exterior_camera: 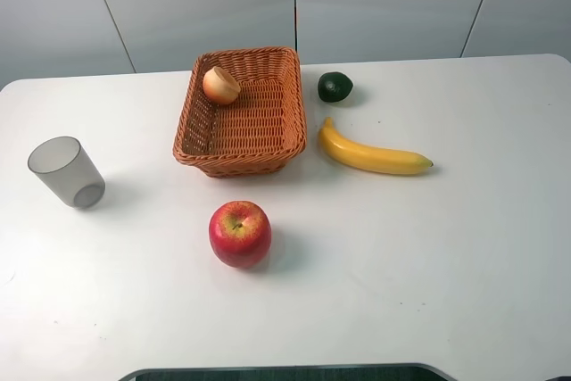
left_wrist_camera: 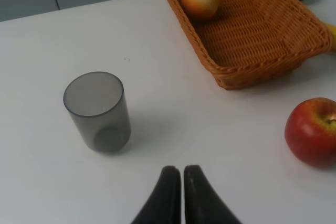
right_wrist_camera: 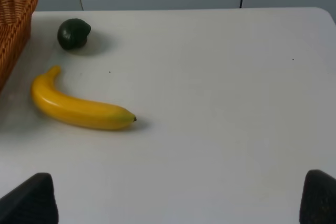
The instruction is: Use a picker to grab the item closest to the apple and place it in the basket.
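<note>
Wicker: an orange woven rectangular basket [exterior_camera: 239, 118] is set on the smooth white surface [exterior_camera: 428, 256].
Contents: a round peach-coloured fruit [exterior_camera: 220, 85] is held in a basket corner.
Apple: the glossy red apple [exterior_camera: 240, 233] is seen near the basket front.
Cup: a translucent grey plastic cup [exterior_camera: 66, 171] is left empty.
Left end effector [left_wrist_camera: 182, 174]: pressed together.
Right end effector [right_wrist_camera: 178, 203]: spread wide.

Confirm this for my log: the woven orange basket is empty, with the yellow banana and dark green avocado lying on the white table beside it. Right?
Not quite. The woven orange basket holds a peach-coloured round fruit, as the exterior high view shows. The yellow banana and dark green avocado do lie beside it on the white table.

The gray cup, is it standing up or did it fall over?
Standing up. The gray cup sits on its base on the white table with its open mouth facing up, and it looks empty.
</note>
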Robot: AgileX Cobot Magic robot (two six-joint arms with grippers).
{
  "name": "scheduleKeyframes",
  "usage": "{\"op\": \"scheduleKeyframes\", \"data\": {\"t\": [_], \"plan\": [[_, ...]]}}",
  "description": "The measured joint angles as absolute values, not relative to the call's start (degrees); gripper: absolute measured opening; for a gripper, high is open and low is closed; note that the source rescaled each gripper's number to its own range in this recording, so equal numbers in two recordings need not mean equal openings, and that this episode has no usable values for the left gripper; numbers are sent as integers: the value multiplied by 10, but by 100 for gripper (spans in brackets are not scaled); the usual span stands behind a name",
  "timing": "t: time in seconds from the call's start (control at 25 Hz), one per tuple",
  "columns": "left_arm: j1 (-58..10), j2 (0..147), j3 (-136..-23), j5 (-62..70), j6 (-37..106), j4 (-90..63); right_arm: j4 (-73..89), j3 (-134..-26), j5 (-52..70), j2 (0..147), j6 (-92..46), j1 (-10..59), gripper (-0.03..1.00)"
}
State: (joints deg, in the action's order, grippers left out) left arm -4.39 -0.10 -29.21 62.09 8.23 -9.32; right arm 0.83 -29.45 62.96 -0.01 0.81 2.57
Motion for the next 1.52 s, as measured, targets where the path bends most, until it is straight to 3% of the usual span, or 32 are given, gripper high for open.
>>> {"op": "scheduleKeyframes", "data": {"t": [1.52], "plan": [[-44, -1, -292, 621, 82, -93, 8, -295, 630, 0, 7, 26, 100]]}}
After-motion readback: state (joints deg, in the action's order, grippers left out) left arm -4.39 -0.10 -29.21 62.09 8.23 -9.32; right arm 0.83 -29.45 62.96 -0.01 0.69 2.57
